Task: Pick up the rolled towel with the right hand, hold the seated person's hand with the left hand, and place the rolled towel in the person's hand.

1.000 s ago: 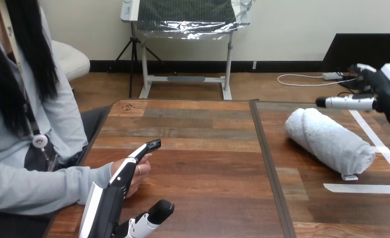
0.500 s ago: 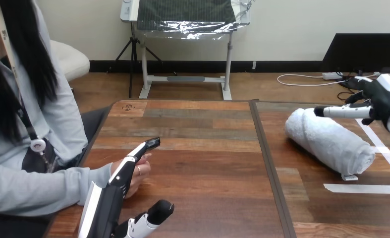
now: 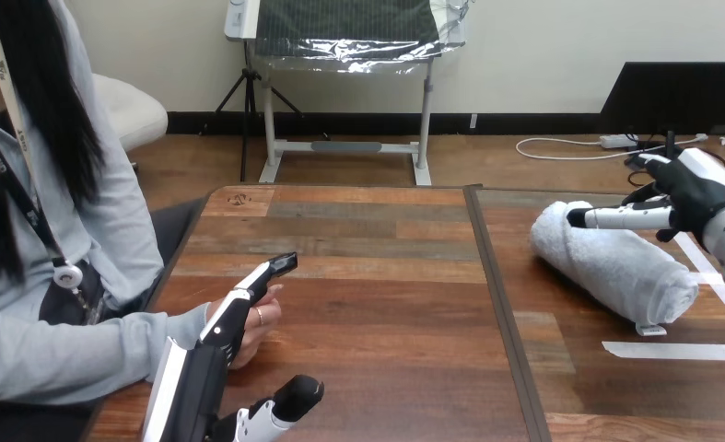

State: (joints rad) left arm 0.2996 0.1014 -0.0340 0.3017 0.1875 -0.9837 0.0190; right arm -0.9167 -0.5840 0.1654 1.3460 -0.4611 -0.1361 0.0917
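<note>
The rolled white towel (image 3: 621, 267) lies on the right part of the wooden table (image 3: 386, 313), slanting from back left to front right. My right hand (image 3: 699, 191) hovers over the towel's far end, open, with one straight finger (image 3: 616, 218) stretched leftward just above the roll. At the lower left my left hand (image 3: 213, 345) is open, its straight fingers pointing up and right. The person's hand (image 3: 259, 322) rests on the table right behind those fingers, partly hidden by them; I cannot tell whether they touch. My left thumb (image 3: 294, 396) stands apart, nearer to me.
A dark seam (image 3: 496, 304) splits the table into left and right tops. White tape strips (image 3: 676, 350) mark the table in front of and beside the towel. The person sits at the left edge, forearm on the table.
My right hand has come down and to the left, from beyond the towel to just above its far end. My left hand and the person's hand have stayed put.
</note>
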